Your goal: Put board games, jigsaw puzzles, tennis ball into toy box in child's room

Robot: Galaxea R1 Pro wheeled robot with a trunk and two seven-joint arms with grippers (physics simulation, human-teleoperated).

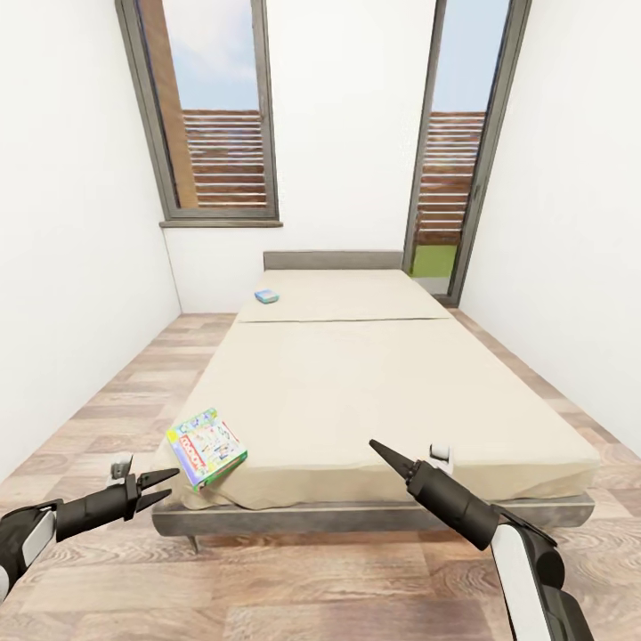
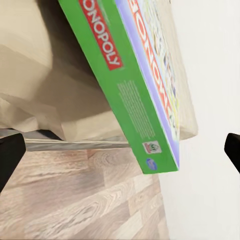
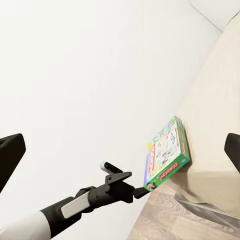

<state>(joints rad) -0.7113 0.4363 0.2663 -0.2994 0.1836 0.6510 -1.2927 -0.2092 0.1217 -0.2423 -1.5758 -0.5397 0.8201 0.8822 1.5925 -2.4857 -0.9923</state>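
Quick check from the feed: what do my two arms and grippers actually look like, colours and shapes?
Both arms match: white shell segments nearer the body, then a black tapered cylindrical forearm. Each ends in a black gripper with slim pointed fingers, the left gripper showing two spread prongs, the right gripper narrowing to a point. A small white-grey block sits on top of each wrist. No loose cables or markings visible.

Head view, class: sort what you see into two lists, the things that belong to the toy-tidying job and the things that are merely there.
Belongs to the job:
white and green board game at the bed's near corner
small blue board game near the headboard
bed
left gripper, open, beside the green game

Merely there:
windows
wood-plank floor
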